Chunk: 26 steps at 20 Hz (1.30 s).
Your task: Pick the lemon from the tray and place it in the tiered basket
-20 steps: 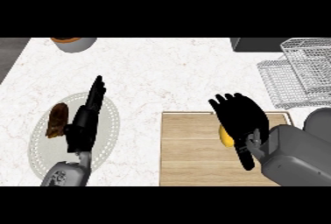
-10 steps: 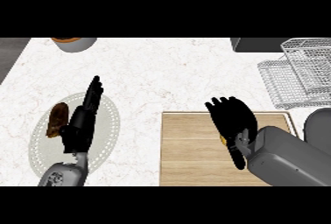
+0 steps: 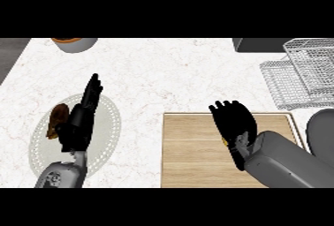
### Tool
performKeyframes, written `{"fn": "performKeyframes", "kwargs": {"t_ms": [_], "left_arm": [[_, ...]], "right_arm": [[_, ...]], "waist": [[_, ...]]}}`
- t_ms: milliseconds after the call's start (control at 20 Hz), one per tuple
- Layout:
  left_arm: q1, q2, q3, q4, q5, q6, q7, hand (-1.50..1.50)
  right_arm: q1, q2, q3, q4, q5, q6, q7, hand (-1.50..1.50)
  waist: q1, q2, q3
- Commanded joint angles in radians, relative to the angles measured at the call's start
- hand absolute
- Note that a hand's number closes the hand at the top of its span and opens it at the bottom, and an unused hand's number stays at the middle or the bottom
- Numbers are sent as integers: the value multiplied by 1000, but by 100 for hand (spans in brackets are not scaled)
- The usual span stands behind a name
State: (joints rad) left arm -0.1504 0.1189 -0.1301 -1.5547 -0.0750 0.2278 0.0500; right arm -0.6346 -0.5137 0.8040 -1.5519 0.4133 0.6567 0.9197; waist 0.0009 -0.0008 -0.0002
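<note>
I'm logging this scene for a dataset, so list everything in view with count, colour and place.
Counter: one, white marbled, fills the view.
Tray: one, light wood, lower middle right.
Lemon: one, yellow, on the tray, nearly hidden under the right hand.
Tiered basket: one, white wire, upper right.
Placemat: one, pale, lower left.
Brown food: one piece, on the placemat's left side.
Bowl: one, orange inside, top left edge.
Left hand: black, open, above the placemat.
Right hand: black, over the lemon.
</note>
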Motion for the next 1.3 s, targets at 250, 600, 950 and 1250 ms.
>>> {"fn": "performKeyframes", "kwargs": {"t_ms": [250,600,950,1250], "left_arm": [[-30,-35,19,40,-21,-1,-21,0],[3,-40,12,-33,-53,-10,13,0],[66,-29,21,-73,-27,-51,7,0],[27,-61,21,5,-50,-30,-33,0]], "right_arm": [[52,93,-82,120,190,43,-71,-150],[143,140,-157,81,304,66,-120,-150],[169,181,-161,146,442,-90,-210,150],[113,97,-106,176,573,-123,-384,150]], "waist": [[2,1,0],[1,0,0],[8,1,0],[7,2,0]]}}
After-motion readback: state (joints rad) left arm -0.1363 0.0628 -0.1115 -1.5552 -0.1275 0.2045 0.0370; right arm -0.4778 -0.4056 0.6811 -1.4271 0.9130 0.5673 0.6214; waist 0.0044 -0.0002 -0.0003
